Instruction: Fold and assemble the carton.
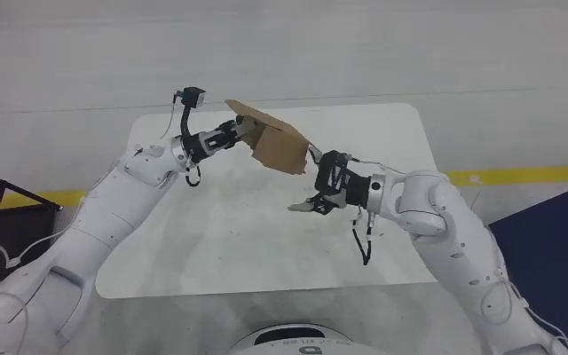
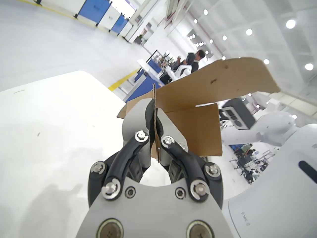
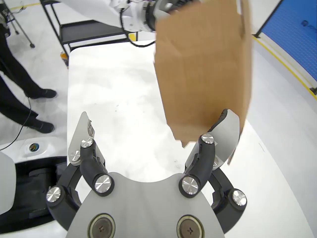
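Right gripper (image 3: 156, 115) beside carton (image 3: 203, 70), over table (image 3: 111, 95)

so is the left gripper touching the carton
Touching. The left wrist view shows the left gripper shut on the carton, with its cardboard edge pinched between both pads.

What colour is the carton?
The carton is plain brown cardboard, clearest in the right wrist view.
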Controlling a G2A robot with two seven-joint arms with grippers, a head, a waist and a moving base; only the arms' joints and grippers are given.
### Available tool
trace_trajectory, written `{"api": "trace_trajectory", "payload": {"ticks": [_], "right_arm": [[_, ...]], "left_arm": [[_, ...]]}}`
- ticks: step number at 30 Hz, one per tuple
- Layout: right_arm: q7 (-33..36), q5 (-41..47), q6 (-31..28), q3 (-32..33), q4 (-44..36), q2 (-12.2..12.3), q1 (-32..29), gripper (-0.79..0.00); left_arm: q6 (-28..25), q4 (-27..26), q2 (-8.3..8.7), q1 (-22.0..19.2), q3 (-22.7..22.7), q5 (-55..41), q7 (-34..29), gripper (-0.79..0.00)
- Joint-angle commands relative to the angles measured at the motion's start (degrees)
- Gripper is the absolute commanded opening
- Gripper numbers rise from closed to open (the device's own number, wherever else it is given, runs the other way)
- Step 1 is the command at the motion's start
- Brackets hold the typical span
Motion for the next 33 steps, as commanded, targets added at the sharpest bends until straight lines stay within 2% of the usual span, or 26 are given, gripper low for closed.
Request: {"api": "trace_trajectory", "payload": {"ticks": [1, 4, 7, 10, 14, 16, 18, 27, 33], "right_arm": [[-3.6, -0.9, -0.1, 4.3, -0.6, 0.5, -2.8, 0.000], [-8.6, -3.4, 1.3, 10.0, -1.8, 1.0, -7.4, 0.000], [-11.5, -8.2, 4.7, 12.3, -3.3, 1.2, -10.8, 0.000], [-14.0, -12.0, 7.2, 11.0, -3.1, 1.0, -11.5, 0.000], [-17.9, -15.5, 13.0, 7.8, -1.2, 0.3, -9.7, 0.000], [-18.9, -17.9, 15.4, 6.2, -0.8, 0.0, -8.5, 0.000], [-19.7, -19.6, 16.5, 4.8, -0.6, -0.2, -7.3, -0.046], [-20.8, -21.7, 16.5, 1.7, 1.3, -0.9, -2.5, -0.055], [-24.6, -17.2, 11.5, 1.1, 2.1, -1.1, -0.8, -0.058]], "left_arm": [[-0.7, 0.8, 0.30, 0.2, -1.2, -2.3, -1.3, -0.785], [-1.8, 1.2, 0.68, 1.3, -3.3, -6.5, -1.9, -0.785], [-2.2, -0.1, 0.79, 3.0, -4.7, -12.6, -3.3, -0.785], [-1.8, -1.5, 0.75, 4.3, -4.9, -17.9, -8.0, -0.785], [0.9, -2.4, 0.49, 5.1, -4.7, -24.0, -16.2, -0.785], [2.4, -2.6, 0.28, 5.1, -4.8, -25.2, -17.7, -0.785], [3.5, -2.9, 0.09, 5.2, -5.0, -25.5, -18.8, -0.785], [6.8, -3.3, -0.67, 5.7, -6.6, -26.8, -22.1, -0.785], [8.2, -3.1, -1.48, 6.2, -7.5, -28.3, -23.5, -0.785]]}}
